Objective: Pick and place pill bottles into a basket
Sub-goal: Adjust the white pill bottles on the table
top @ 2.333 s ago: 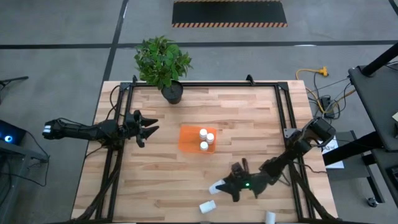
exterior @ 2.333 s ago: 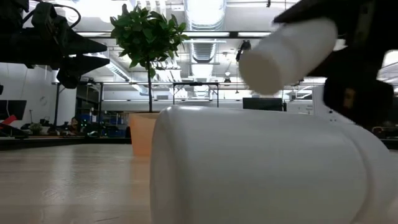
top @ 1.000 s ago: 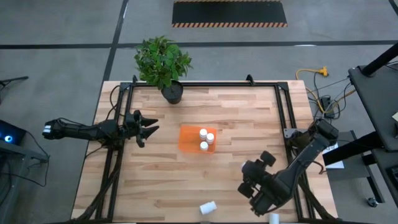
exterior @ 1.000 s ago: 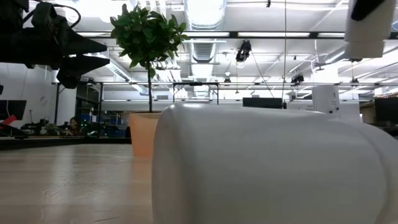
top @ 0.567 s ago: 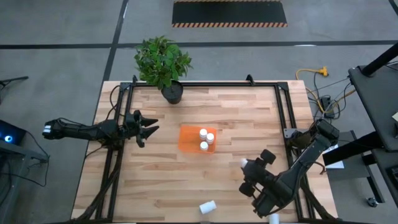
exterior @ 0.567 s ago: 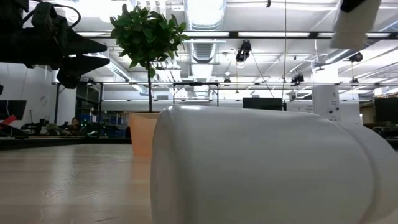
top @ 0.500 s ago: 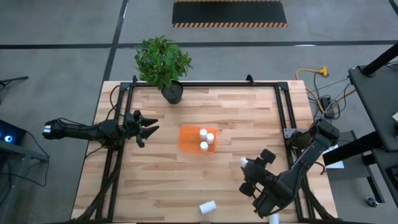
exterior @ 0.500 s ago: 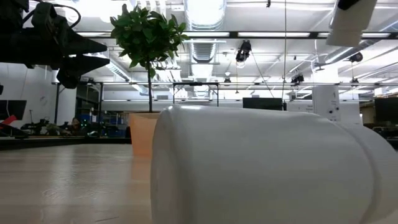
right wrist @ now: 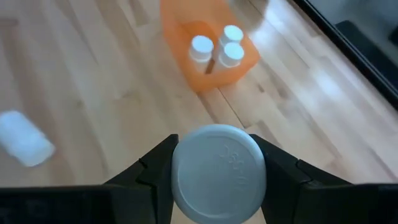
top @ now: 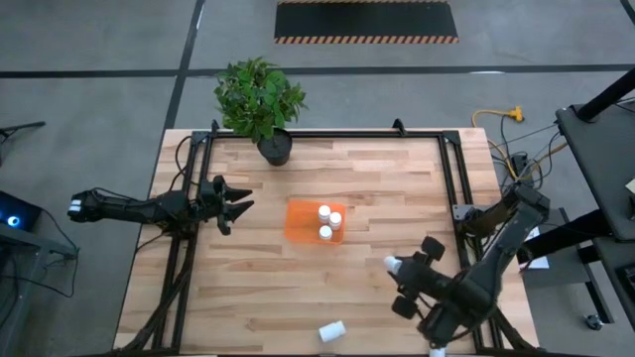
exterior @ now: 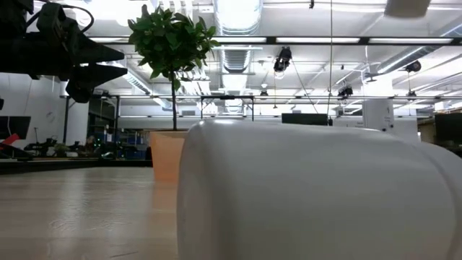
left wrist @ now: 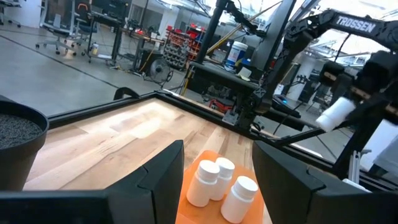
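TROSSEN lettering [left wrist: 356,23] on right arm, bottle [right wrist: 217,171] label unreadable

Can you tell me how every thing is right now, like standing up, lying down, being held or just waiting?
Right gripper: shut on a pill bottle, up above the table.
Held pill bottle: gripped between the fingers, cap toward the wrist camera.
Basket: on the table, three bottles standing upright inside.
Loose bottle: lying on its side near the table's front edge.
Left gripper: open, empty, waiting left of the basket.
Potted plant: upright at the table's back.

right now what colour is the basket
Translucent orange basket; the right wrist view shows it best.
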`<move>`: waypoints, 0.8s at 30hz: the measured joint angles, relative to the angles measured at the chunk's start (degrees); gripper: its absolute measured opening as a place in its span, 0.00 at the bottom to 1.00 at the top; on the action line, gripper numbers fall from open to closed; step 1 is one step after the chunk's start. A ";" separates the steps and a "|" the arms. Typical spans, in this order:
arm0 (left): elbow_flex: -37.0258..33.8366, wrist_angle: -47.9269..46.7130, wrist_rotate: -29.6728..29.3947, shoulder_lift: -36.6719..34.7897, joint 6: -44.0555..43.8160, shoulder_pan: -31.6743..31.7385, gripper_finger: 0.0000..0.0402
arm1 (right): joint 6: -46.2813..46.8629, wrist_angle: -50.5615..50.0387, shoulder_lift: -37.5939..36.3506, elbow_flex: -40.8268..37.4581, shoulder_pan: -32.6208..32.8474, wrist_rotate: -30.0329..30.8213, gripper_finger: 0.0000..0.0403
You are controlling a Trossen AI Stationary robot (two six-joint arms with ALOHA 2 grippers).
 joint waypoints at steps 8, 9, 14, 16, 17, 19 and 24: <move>0.00 0.02 -0.02 0.00 0.00 0.02 0.43 | -2.65 3.59 -8.24 1.16 1.52 2.63 0.39; 0.00 0.02 0.00 -0.01 0.01 0.01 0.43 | -2.73 4.37 -9.33 1.16 1.55 2.61 0.39; 0.00 0.00 0.00 -0.02 0.00 0.01 0.43 | -7.39 11.56 -13.91 1.20 2.72 1.72 0.39; 0.00 0.02 0.00 -0.02 0.00 0.00 0.43 | -10.07 15.26 -15.54 1.20 3.80 -0.07 0.39; 0.00 0.00 0.00 -0.02 0.00 0.00 0.43 | -10.66 16.59 -16.16 1.20 4.54 -0.97 0.39; 0.00 0.02 0.00 -0.02 0.00 0.02 0.43 | -10.57 18.30 -16.66 1.22 5.99 -1.73 0.39; 0.00 0.00 0.00 -0.02 0.00 0.02 0.43 | -7.93 18.73 -15.58 0.57 8.28 -2.05 0.39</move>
